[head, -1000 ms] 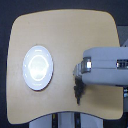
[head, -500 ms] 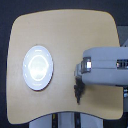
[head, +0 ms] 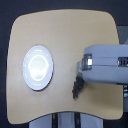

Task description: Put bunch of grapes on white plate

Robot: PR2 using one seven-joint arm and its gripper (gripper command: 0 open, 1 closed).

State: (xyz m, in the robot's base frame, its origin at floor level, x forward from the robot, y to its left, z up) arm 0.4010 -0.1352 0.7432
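Observation:
The white plate [head: 38, 67] lies on the tan table toward the exterior view's left, with nothing on it. The bunch of grapes [head: 76, 89] is a small dark cluster well to the right of the plate, near the table's front edge. My gripper [head: 80, 76] reaches in from the exterior view's right on a bulky grey arm, and its tip sits right at the upper end of the bunch. The arm's body covers the fingers, so whether they hold the grapes is unclear.
The tan table [head: 60, 30] has rounded corners and dark floor beyond its edges. The grey arm [head: 107, 62] covers the table's right side. A grey stand [head: 65, 120] shows below the front edge.

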